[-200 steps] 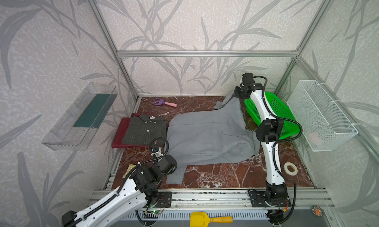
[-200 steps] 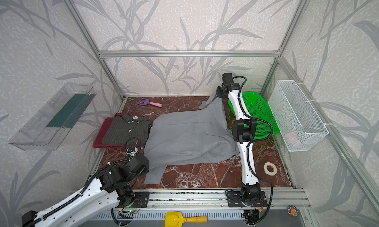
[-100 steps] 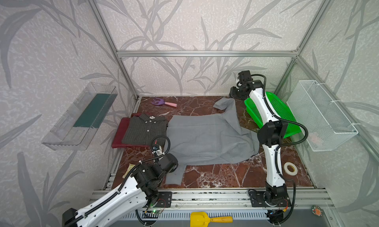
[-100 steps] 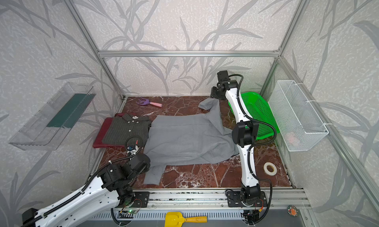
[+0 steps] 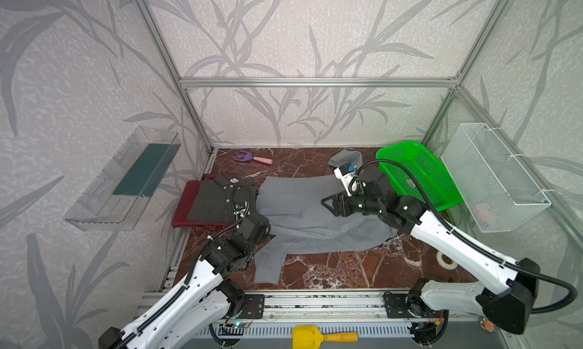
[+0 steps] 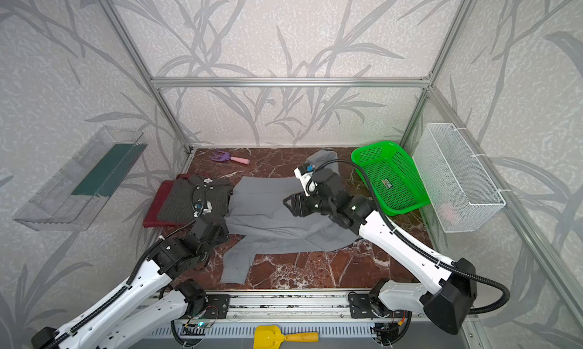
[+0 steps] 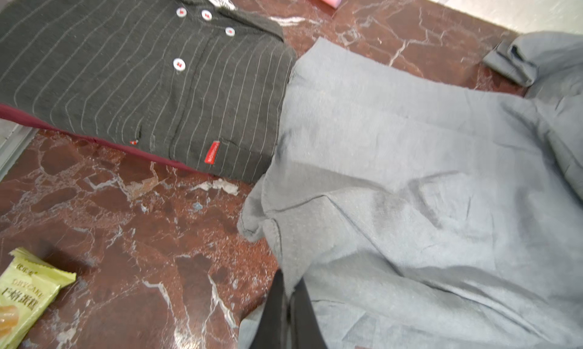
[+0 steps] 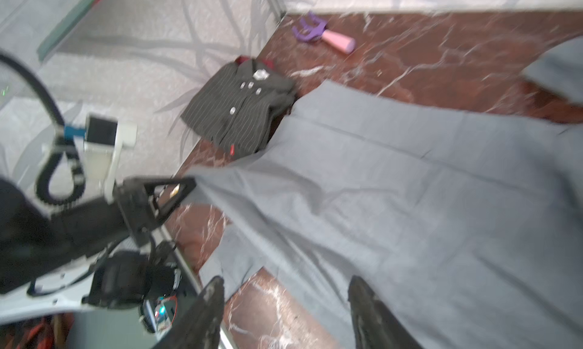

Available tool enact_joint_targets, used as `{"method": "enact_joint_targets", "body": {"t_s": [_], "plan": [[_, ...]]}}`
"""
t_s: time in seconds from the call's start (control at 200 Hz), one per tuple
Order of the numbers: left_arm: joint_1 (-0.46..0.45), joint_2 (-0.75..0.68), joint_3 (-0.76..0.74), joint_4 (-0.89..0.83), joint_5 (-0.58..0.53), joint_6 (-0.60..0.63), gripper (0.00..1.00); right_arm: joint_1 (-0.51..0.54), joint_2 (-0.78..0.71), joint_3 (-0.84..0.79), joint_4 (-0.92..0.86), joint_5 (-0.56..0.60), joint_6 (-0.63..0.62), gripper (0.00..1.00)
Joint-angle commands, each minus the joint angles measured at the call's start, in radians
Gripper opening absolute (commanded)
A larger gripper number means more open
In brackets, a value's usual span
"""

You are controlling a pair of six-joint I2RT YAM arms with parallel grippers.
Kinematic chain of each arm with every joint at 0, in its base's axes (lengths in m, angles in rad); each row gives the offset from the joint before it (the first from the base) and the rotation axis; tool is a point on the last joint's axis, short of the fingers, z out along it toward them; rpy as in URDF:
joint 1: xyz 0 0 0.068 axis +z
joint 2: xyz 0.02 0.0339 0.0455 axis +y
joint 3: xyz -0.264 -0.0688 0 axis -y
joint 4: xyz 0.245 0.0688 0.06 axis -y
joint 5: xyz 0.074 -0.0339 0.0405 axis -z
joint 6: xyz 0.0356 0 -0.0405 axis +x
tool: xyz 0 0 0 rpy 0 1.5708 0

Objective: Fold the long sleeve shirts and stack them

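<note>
While the light grey shirt (image 5: 309,218) is lying spread and creased on the table (image 5: 331,268), it is counting as the item in hand. One end is lying near the green basket (image 5: 422,177) and the body is running away from the basket. One sleeve (image 5: 268,265) is trailing off at the end farthest from the basket, and a cuff (image 5: 345,158) is bunching just beside the basket's back corner.

Left pincer (image 7: 288,297): clamping tight on a fold of the shirt's edge farthest from the basket and holding it a little off the table.

Right pincer (image 8: 287,282): standing open and gripping nothing, hovering over the half of the shirt nearer the basket. Contact with the cloth is not showing.

Handling, as judged: the open pincer is needing a hold on the sleeve at the end farthest from the basket, near the left grip. That way both are drawing the cloth taut and flat before any fold. The sleeves are wanting folding in first. Thin cloth is liable to be slipping or dragging.

Dark pinstriped shirt (image 5: 217,202): lying folded on the maroon shirt (image 5: 186,205), well apart from the basket and beyond the grey shirt. This is likely the stack awaiting it.
</note>
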Motion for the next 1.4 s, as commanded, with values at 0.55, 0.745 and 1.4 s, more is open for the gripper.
{"method": "enact_joint_targets", "body": {"t_s": [0.55,0.745,1.4], "plan": [[0.096,-0.064,-0.025,0.086,0.045,0.114,0.0,0.63,0.586,0.142,0.237,0.332,0.057,0.63],[0.098,-0.081,-0.03,0.077,0.044,0.109,0.0,0.654,0.705,0.205,0.216,0.375,0.078,0.64],[0.112,-0.069,-0.03,0.085,0.049,0.114,0.0,0.652,0.809,0.253,0.143,0.479,0.041,0.18]]}}
